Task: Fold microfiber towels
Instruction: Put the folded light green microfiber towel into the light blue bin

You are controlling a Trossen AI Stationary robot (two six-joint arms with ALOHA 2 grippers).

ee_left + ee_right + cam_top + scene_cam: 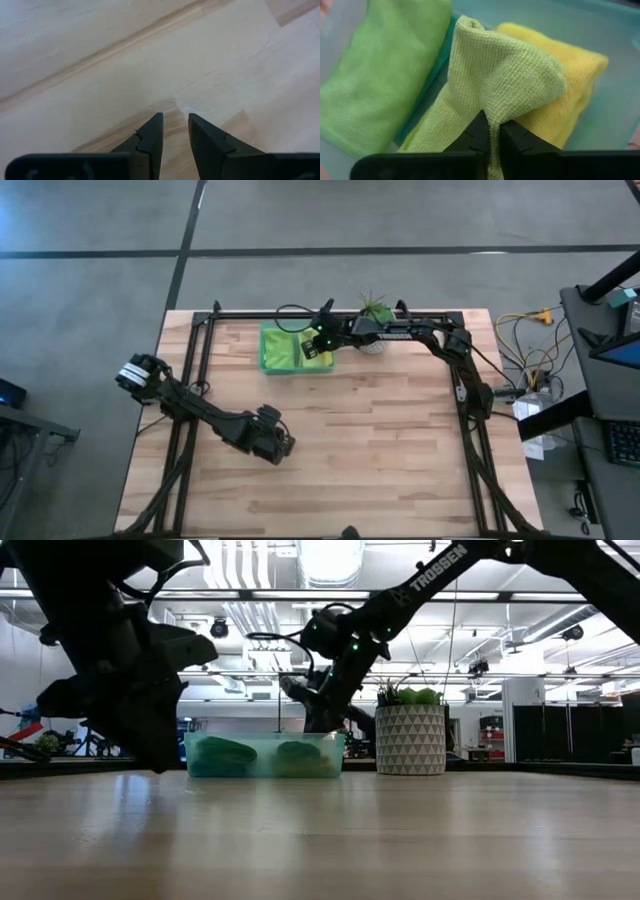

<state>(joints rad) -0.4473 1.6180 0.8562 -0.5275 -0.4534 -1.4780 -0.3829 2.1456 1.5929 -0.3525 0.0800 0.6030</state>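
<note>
**Right end effector grasps a lime green towel in the tray**

The lime green towel (495, 80) is pinched by the right end effector (492, 132) inside the green tray (270, 363), at the far side of the surface (400, 440). The right wrist view most clearly shows the yellow towel (570, 95), the second green towel (380, 75) and a teal one (432, 80) beneath. The left end effector (175, 127) hovers slightly parted, holding nothing, over the near left surface.

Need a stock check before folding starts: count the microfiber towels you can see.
4, all in the translucent green plastic tray: a lime green microfiber towel pinched in the right gripper fingers, a second lime green towel, a yellow towel, and a teal sliver between. More may be hidden.
</note>
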